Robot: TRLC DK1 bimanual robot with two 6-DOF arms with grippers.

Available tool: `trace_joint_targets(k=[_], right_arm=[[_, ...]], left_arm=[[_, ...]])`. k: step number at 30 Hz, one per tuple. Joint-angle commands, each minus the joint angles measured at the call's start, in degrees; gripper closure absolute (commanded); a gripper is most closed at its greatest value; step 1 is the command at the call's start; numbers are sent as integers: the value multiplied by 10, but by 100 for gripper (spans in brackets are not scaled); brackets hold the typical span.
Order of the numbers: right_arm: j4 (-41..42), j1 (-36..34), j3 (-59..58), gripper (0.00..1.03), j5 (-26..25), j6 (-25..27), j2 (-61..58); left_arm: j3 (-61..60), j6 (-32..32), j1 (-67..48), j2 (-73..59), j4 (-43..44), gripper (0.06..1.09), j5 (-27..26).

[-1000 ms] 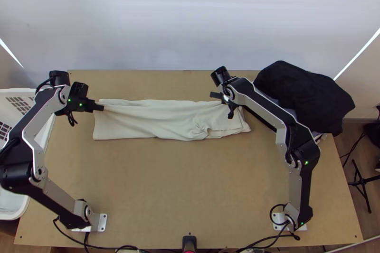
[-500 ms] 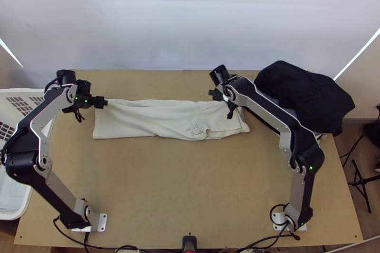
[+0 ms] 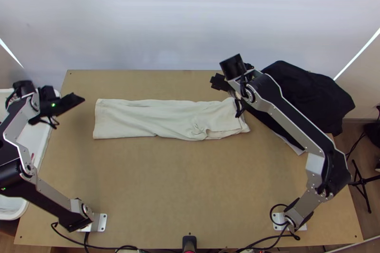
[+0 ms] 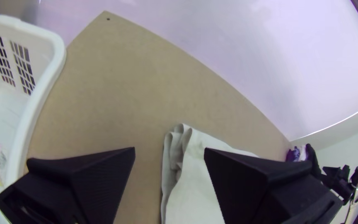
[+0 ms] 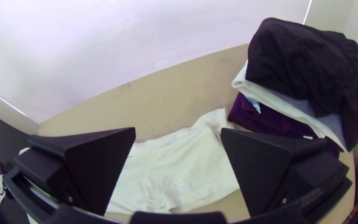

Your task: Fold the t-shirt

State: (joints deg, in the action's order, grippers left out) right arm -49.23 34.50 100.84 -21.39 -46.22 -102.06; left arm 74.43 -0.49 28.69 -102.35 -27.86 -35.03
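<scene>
The shirt (image 3: 171, 117) seems light and limp; I should pinch all layers together at its ends. Left gripper (image 4: 169, 149) and right gripper (image 5: 178, 129) have fingers spread.

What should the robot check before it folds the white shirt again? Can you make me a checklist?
1. Left gripper open: ok.
2. Right gripper open: ok.
3. Shirt in one long strip: ok.
4. Shirt smooth: not ok, it's wrinkly near the end by the right gripper.
5. Shirt away from the basket: ok, there's table between.
6. Shirt not touching the clothes pile: cannot tell.
</scene>
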Motion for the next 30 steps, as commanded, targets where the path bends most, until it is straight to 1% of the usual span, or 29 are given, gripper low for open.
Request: trace_joint_targets(k=[1, 8, 17, 23, 27, 30], right_arm=[[-32, 17, 0, 7, 35, -35, 23], [-47, 21, 1, 7, 45, -61, 29], [-47, 18, 5, 7, 46, -63, 31], [-47, 14, 6, 7, 46, -64, 33], [-47, 10, 9, 7, 46, -63, 37], [-47, 5, 9, 7, 46, -63, 40]], left_arm=[[-61, -4, 49, 3, -16, 26, -111], [-102, 15, 42, -5, 6, 26, -123], [-132, 24, 14, -8, 53, 27, -116], [-139, 24, -13, -15, 77, 27, -90], [-148, 25, -35, -24, 108, 27, -58], [-148, 25, -46, -30, 109, 27, -48]])
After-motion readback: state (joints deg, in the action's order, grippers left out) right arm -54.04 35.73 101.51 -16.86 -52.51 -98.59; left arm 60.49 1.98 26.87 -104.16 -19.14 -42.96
